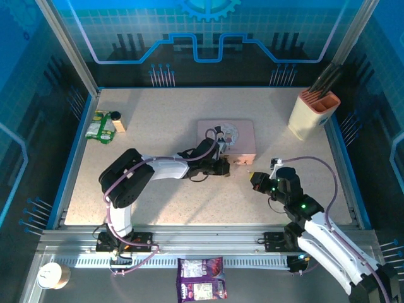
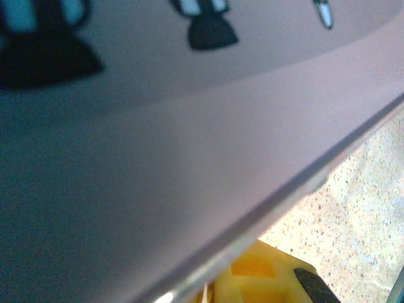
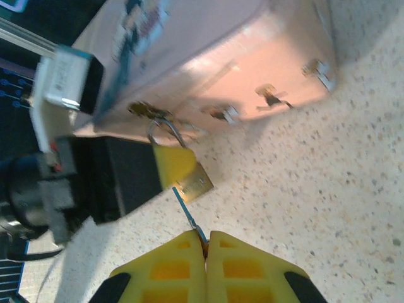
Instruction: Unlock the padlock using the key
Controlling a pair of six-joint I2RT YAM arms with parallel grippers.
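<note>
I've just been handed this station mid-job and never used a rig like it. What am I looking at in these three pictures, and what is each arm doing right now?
The overhead picture looks down on two robot arms bolted at the near table edge. On the table lie a pink box, a beige knife holder at far right and a green packet at far left. The other two pictures come from cameras on the wrists.

The left gripper is pressed up against the box's front; its camera sees mostly blurred pink box, but its jaws are nearly shut. In the right wrist view, one of its yellow pads covers part of the padlock, which hangs from the box's clasp.

The right gripper has its jaws shut on the key, whose tip points at the padlock's bottom and sits some way short of it.
</note>
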